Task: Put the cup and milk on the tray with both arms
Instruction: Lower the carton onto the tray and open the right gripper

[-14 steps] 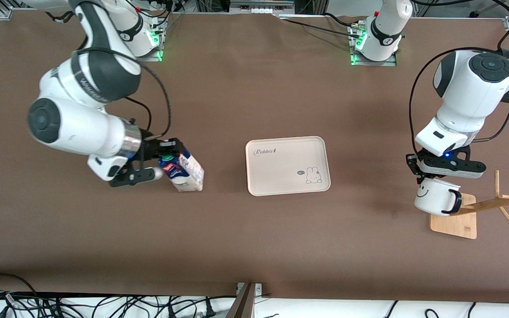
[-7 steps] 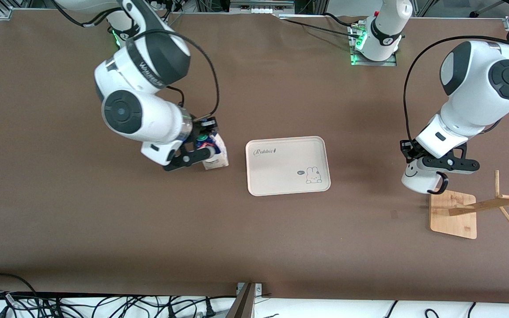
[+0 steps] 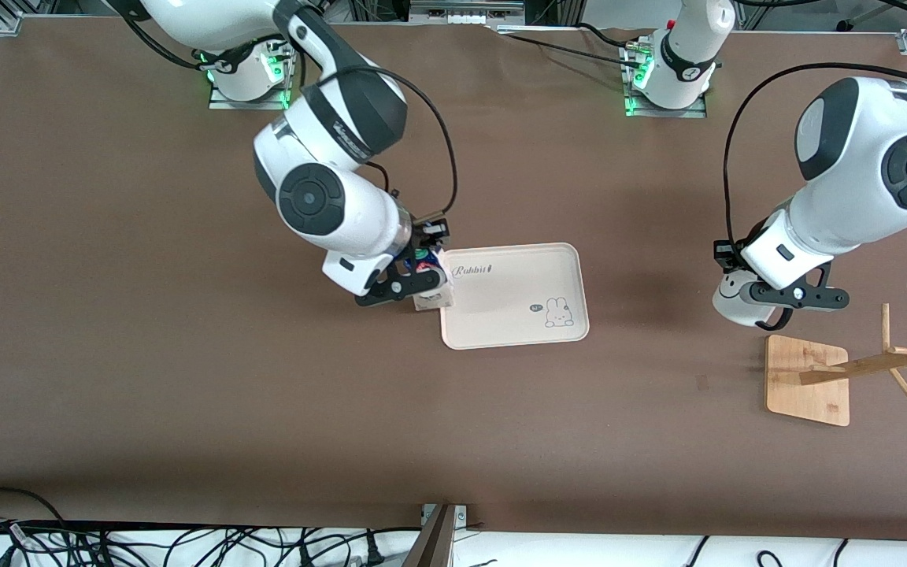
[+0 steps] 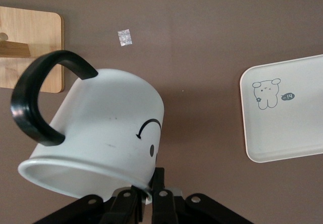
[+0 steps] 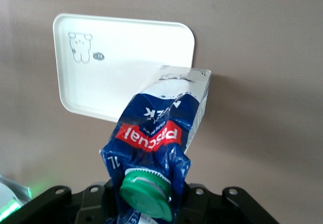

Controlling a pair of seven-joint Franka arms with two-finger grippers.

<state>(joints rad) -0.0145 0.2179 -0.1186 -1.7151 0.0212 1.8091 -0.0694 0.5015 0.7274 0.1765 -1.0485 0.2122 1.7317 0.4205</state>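
Note:
My right gripper (image 3: 420,272) is shut on the top of the milk carton (image 3: 431,293), which hangs over the tray's edge at the right arm's end. In the right wrist view the blue and white carton (image 5: 166,128) with its green cap (image 5: 147,192) is squeezed at the gable, with the tray (image 5: 126,57) below. The cream tray (image 3: 512,295) lies mid-table. My left gripper (image 3: 764,293) is shut on the rim of the white smiley cup (image 3: 733,303), over bare table between the tray and the wooden base. The cup (image 4: 101,128) fills the left wrist view, its black handle (image 4: 38,103) sideways.
A wooden mug stand with a square base (image 3: 808,380) and slanted pegs (image 3: 886,358) stands at the left arm's end, nearer the front camera than the cup. It also shows in the left wrist view (image 4: 35,47). A small pale mark (image 4: 124,37) lies on the brown table.
My right arm has carried the milk carton toward the tray, reaching its edge. My left arm has moved the cup away from the wooden base.

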